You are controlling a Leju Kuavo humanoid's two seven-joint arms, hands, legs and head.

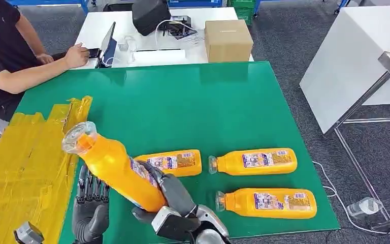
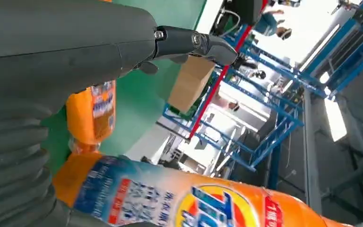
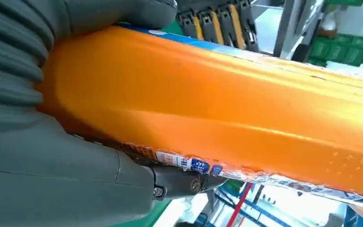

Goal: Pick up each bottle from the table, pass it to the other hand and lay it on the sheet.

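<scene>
The likeliest failure from here was a drop in the handover: the orange plastic bottle with the clear cap (image 1: 112,170) was tilted in the air, cap up and toward the far left, and held only around its lower end, so a release before the other hand had closed could let it tip and fall onto the green table (image 1: 193,107), perhaps knocking the bottle lying just behind it. A weak grasp near the cap could also let it swing.

The right hand (image 1: 170,201) was clamped around the bottle's base end near the table's front edge, fingers wrapped over the label; its wrist view showed thumb and fingers pressed against the orange body. The left hand (image 1: 90,206) stood just beside the bottle with fingers spread and upright; I could not tell whether they touched it.

Three more orange bottles (image 1: 256,161) lay on their sides toward the front right corner. The crumpled yellow sheet (image 1: 23,162) covered the table's left edge, so far without bottles.
</scene>
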